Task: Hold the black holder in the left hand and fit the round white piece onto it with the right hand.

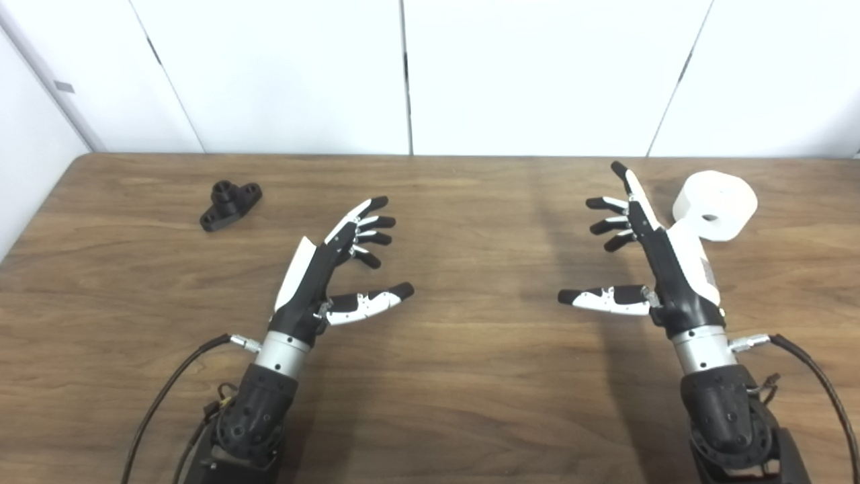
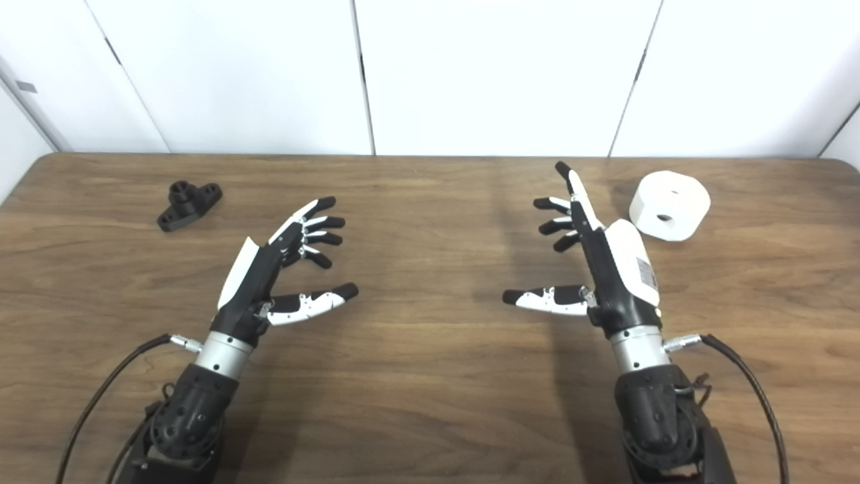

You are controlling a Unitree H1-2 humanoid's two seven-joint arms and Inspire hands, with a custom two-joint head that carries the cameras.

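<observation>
Step in hand: none of the fitting begun — both pieces lay untouched on the table [image 1: 430,403], so judged the very start, before any reach.
Left hand [image 1: 336,265]: empty, fingers spread wide, thumb stuck out sideways, poised over the middle of the table.
Black holder [image 1: 230,205]: sat at the far left, well apart from the left hand, beyond and to the left of its fingertips.
Right hand [image 2: 594,259]: empty too, fingers fanned wide, palm turned inward.
Round white piece [image 2: 670,204]: rested at the far right, near the right hand's outer side, not touching; central hole showed, angled toward the camera.
Next move, as judged: a reach forward and left for the holder, fingers closed round its body — then a turn of the right hand toward the white piece.
</observation>
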